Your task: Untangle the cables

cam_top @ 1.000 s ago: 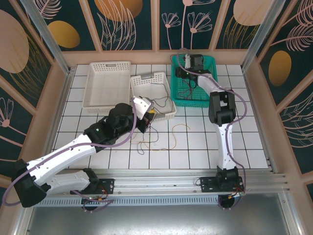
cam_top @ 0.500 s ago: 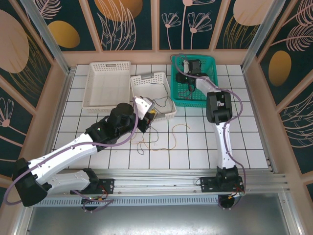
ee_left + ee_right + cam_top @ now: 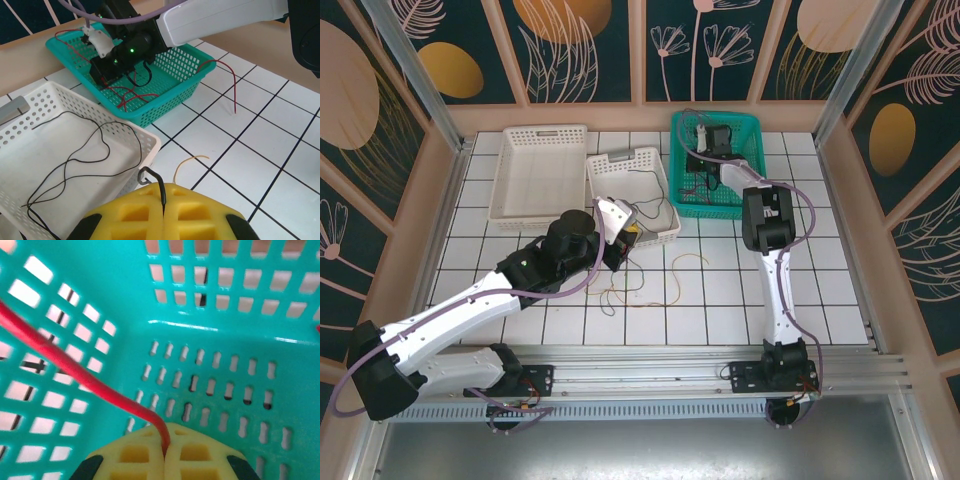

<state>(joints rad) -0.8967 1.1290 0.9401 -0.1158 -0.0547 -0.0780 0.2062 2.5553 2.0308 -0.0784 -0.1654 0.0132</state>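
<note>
My left gripper (image 3: 164,210) is shut, its yellow pads pinching a black cable (image 3: 155,177) by the small white basket's corner (image 3: 150,142). More black cable (image 3: 85,150) loops inside that basket. My right gripper (image 3: 165,447) is down inside the teal basket (image 3: 752,160), shut on a red cable (image 3: 75,375) that runs up and to the left. Other red cables (image 3: 132,95) lie in the teal basket, and one (image 3: 227,75) hangs over its rim onto the tiles. A pale yellowish cable (image 3: 685,262) and a loose tangle (image 3: 630,285) lie on the tiles in front of my left gripper (image 3: 625,232).
A large white basket (image 3: 510,200) stands at the back left, beside the small white basket (image 3: 665,195). The teal basket's perforated walls (image 3: 210,375) close in around the right gripper. Wooden side walls and a metal rail bound the tiled table (image 3: 740,300).
The right gripper's jaws have closed on the red cable inside the teal basket, and its wrist has shifted slightly. The left arm has barely moved and keeps its hold.
</note>
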